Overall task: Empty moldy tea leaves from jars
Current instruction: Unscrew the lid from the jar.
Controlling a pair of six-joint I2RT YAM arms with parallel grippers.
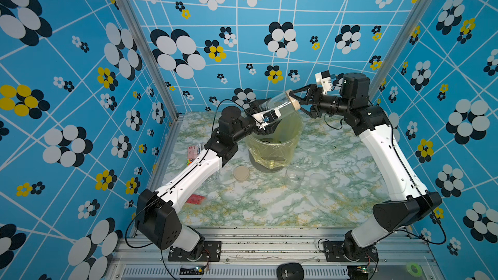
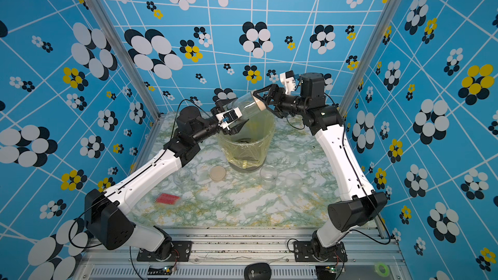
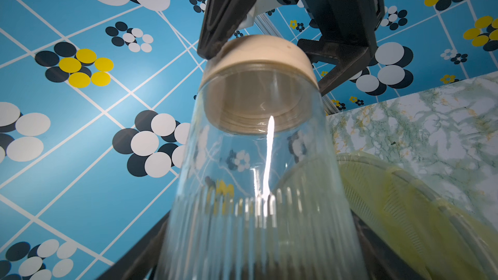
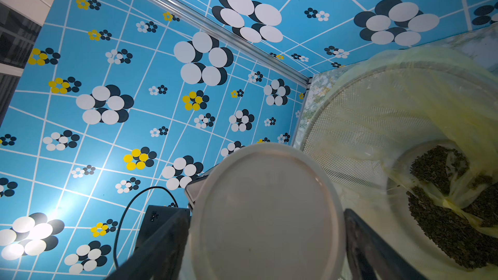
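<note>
Now, lid off before any pouring. Hold the jar (image 1: 283,103) firm in the left claw (image 1: 268,113), spread wide round the ribbed base end and tilted above the bin (image 1: 272,154), with the beige lid (image 3: 258,57) aimed at about 2 o'clock in both top views. Square the right claw (image 1: 296,101) on that lid: prongs set either side of the rim, whether biting yet impossible to tell. Close evenly, twist, lift clear, then tip the mouth down over the yellow bag (image 4: 404,98). Tea leaves (image 4: 444,219) heaped in the bag's bottom; whatever remains inside the jar hard to make out.

Around, nearest first: mouse (image 1: 289,272) at 6 o'clock, off the worktop (image 1: 269,206); red card (image 1: 195,200) at the worktop's 8; second open jar (image 2: 183,177), loose lid (image 1: 242,173) and open jar (image 1: 295,176) at the bin's 8, 7 and 5; clear lid (image 1: 318,180) at 4. Mind the bin rim close under the left claw, and the tight gap between the two claws.
</note>
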